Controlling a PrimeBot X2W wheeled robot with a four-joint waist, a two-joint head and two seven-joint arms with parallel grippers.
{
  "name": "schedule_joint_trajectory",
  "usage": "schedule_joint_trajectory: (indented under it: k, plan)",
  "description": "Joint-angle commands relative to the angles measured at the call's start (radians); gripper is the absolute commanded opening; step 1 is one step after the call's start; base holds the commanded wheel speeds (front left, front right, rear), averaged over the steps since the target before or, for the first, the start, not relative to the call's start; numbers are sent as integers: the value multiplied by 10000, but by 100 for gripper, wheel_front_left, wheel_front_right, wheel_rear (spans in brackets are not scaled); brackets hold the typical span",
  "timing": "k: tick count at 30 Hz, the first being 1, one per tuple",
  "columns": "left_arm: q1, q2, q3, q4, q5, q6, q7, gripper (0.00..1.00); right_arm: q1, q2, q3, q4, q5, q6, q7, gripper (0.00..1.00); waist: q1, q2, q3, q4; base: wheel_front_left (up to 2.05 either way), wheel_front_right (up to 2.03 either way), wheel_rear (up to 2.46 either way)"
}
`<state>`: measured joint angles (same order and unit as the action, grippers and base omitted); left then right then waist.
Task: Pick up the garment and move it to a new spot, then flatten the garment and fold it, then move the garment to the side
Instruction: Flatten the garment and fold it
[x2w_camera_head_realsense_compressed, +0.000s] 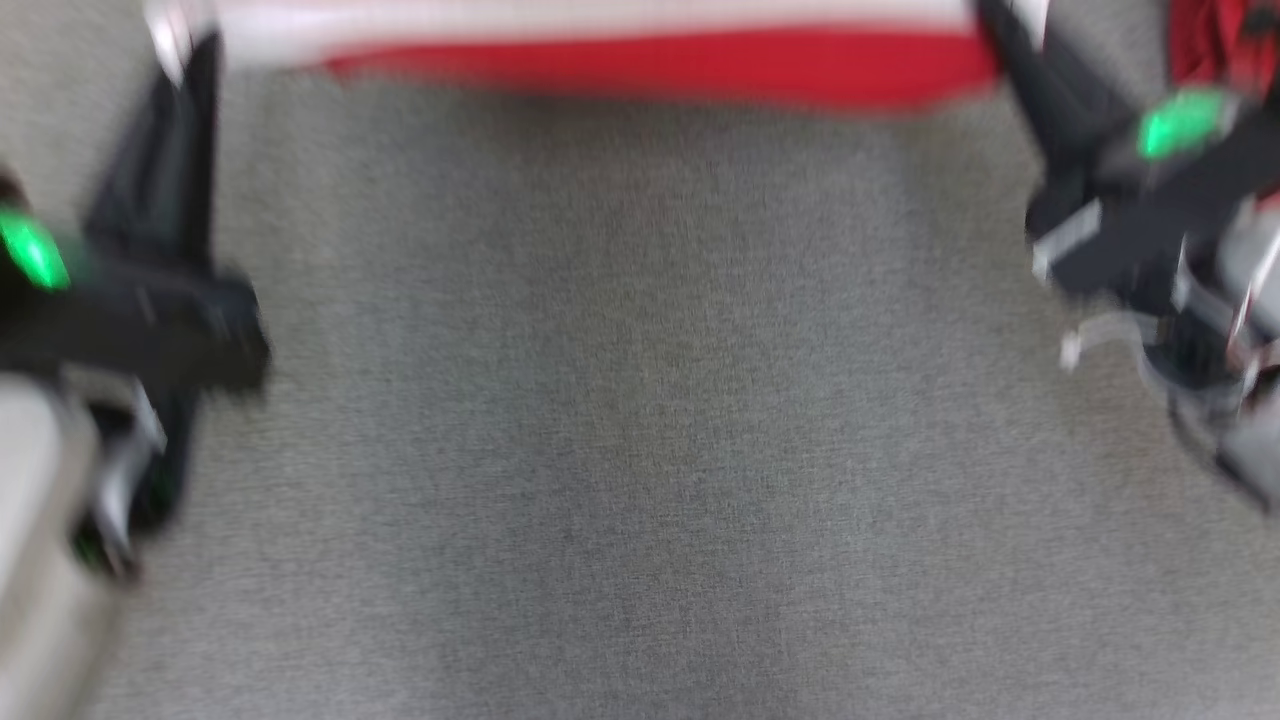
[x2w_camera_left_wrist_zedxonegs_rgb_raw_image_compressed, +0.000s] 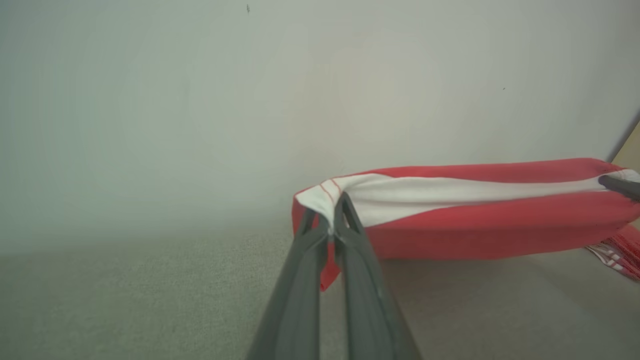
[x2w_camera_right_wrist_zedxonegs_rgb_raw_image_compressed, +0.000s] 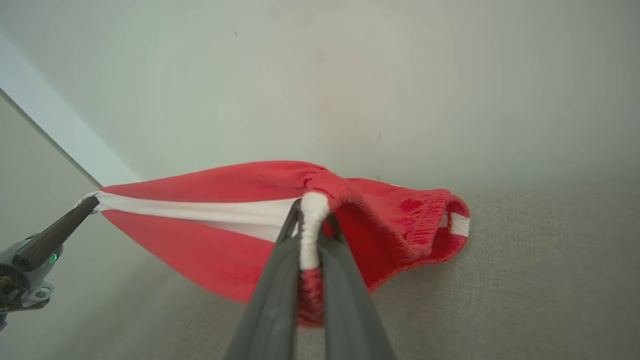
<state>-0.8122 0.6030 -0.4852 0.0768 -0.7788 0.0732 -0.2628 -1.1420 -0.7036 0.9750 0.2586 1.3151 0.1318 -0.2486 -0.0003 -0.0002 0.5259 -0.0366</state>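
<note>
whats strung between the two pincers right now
The red and white garment, held stretched from the left pincer to the right pincer; both wrist views show it.

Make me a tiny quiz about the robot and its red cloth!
1. True or false: the garment is already neatly folded.
2. The left gripper and right gripper are: A) both open B) each shut on the garment C) holding a cup
3. Fill in: the garment is red and ____.
Key: 1 false; 2 B; 3 white.
</note>
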Motion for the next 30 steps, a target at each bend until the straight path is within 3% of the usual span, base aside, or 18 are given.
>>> schedule_joint_trajectory:
  k: [1,8,22,30]
  plan:
    - [1258,-176,501,-463,268,198,-16,0,939,-274,-83,-264,176,-24,-123,0,3,2,-970,102,0,0,0]
    - [4413,-1067,1482,-1409,832,356,-17,0,3576,-469,-810,-1040,398,-27,-173,0,3,2,-1969,124,0,0,0]
    - [8579,-3326,2365,-731,1911,-449,-18,0,9264,-103,-2012,-2041,-667,-27,-174,0,3,2,-3548,392,0,0,0]
    - [9686,-3843,2890,-380,2450,-952,-20,0,10990,-50,-2029,-2203,-1529,-27,-175,0,3,2,-3833,492,0,0,0]
